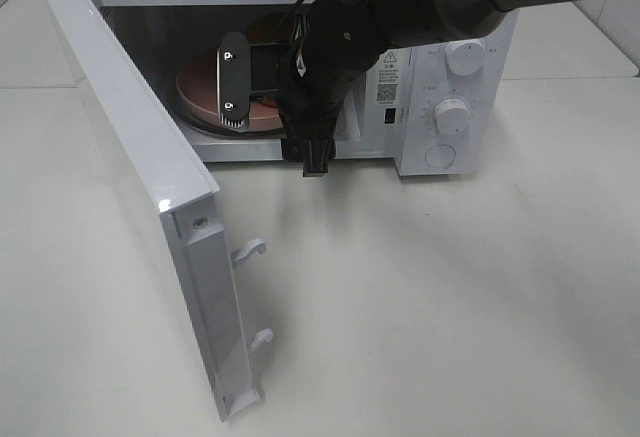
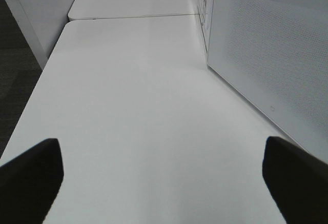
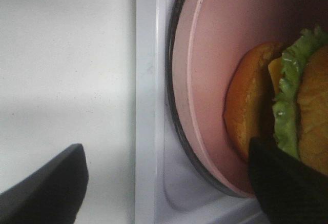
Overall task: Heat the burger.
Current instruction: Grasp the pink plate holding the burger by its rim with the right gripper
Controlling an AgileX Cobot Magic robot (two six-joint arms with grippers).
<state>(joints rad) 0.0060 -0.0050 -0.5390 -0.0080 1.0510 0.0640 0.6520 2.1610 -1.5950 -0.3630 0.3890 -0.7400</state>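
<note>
The burger [image 3: 287, 106], with a golden-brown bun and green lettuce, lies on the pink plate [image 3: 215, 65] inside the open microwave [image 1: 420, 67]. My right gripper [image 3: 164, 193] is open at the microwave's mouth. One fingertip [image 3: 287, 183] is close against the burger and the other [image 3: 46, 193] is over the table outside. In the exterior view the right arm [image 1: 330, 57] reaches into the cavity and hides the burger; part of the plate [image 1: 195, 92] shows. My left gripper [image 2: 164, 183] is open and empty over the table.
The microwave door [image 1: 130, 157] stands swung open to the left, with latch hooks [image 1: 250, 249] sticking out. Its outer face [image 2: 266, 55] is beside my left gripper. Knobs [image 1: 452, 115] sit on the right panel. The white table [image 1: 450, 307] spreads in front.
</note>
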